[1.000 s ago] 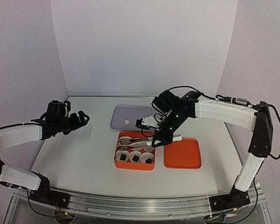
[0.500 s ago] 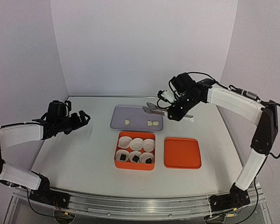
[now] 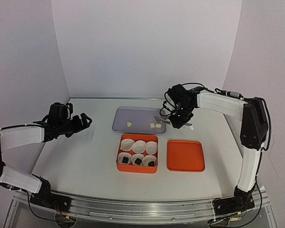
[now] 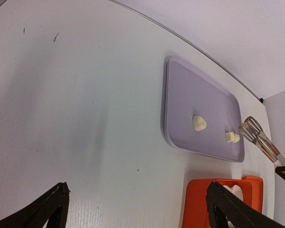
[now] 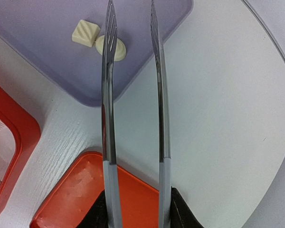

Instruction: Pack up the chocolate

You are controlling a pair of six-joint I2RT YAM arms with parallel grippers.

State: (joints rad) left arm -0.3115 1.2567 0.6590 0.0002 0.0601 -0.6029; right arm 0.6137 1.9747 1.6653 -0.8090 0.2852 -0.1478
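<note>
My right gripper [image 3: 180, 118] is shut on metal tongs [image 3: 162, 118], whose tips stand apart. In the right wrist view the tongs [image 5: 133, 95] reach over the purple tray [image 5: 47, 28], the left tip right by a round cream chocolate [image 5: 115, 47], with a square cream one [image 5: 83, 33] beside it. Nothing is between the tips. A third cream piece [image 3: 128, 124] lies further left on the tray [image 3: 133, 114]. Dark chocolates [image 3: 138, 161] sit in the front-row paper cups of the orange box [image 3: 119, 166]. My left gripper [image 3: 83, 121] is open and empty above the table at left.
The orange lid [image 3: 185, 155] lies flat to the right of the box, under the tongs' handles in the right wrist view [image 5: 85, 199]. The back-row paper cups [image 3: 139, 145] look empty. The left wrist view shows the tray [image 4: 190, 90] and the box corner [image 4: 204, 199].
My right arm carried the tongs from over the box up past the tray's back right corner, then down to the tray's front right corner by the cream pieces. The left arm has not moved.
</note>
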